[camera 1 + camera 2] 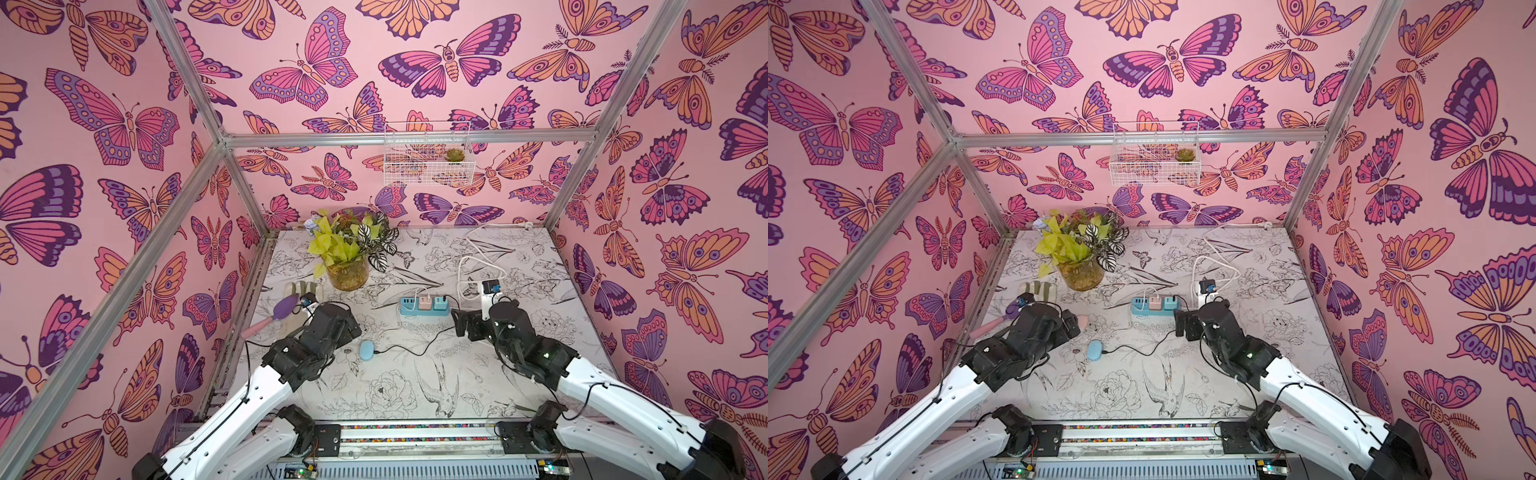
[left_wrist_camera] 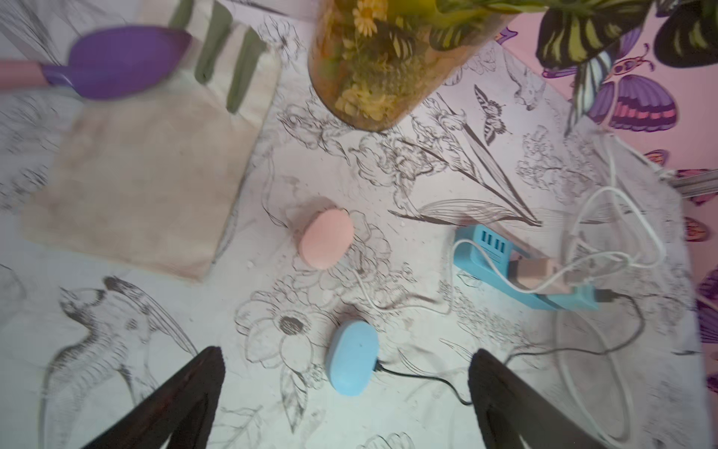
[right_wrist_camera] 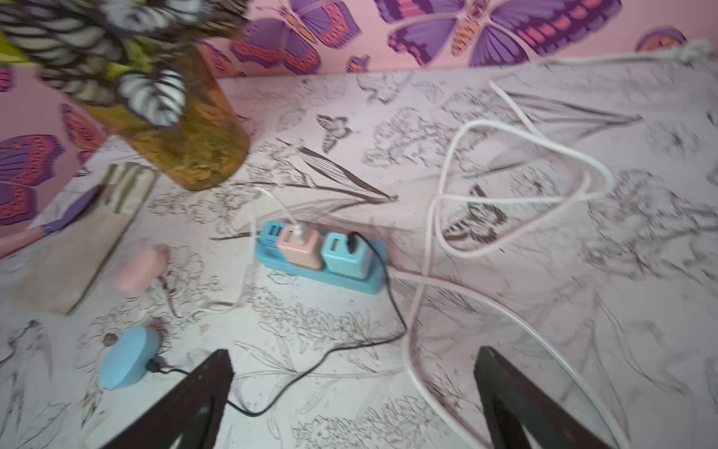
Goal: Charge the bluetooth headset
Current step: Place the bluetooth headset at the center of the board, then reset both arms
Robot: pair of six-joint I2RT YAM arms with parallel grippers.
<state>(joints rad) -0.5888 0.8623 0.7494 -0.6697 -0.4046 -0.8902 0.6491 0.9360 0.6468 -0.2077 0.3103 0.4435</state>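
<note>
The blue oval bluetooth headset case (image 1: 367, 350) (image 1: 1095, 350) lies on the patterned table with a black cable (image 3: 396, 305) plugged into its side. That cable runs to the blue charger cube (image 3: 345, 254) on the blue power strip (image 1: 415, 309) (image 1: 1142, 309). My left gripper (image 2: 347, 352) hangs open above the case (image 2: 352, 357), not touching it. My right gripper (image 3: 353, 352) is open over the black cable in front of the strip (image 3: 272, 261), holding nothing. A pink case (image 2: 328, 243) lies behind the blue one, with a white cable to the pink charger (image 3: 301, 248).
A glass jar of plants (image 1: 347, 274) stands behind the strip. A beige cloth (image 2: 147, 175) and a purple scoop with a pink handle (image 2: 124, 62) lie at the left. White cable loops (image 3: 516, 186) spread at the back right. A wire basket (image 1: 428, 166) hangs on the back wall.
</note>
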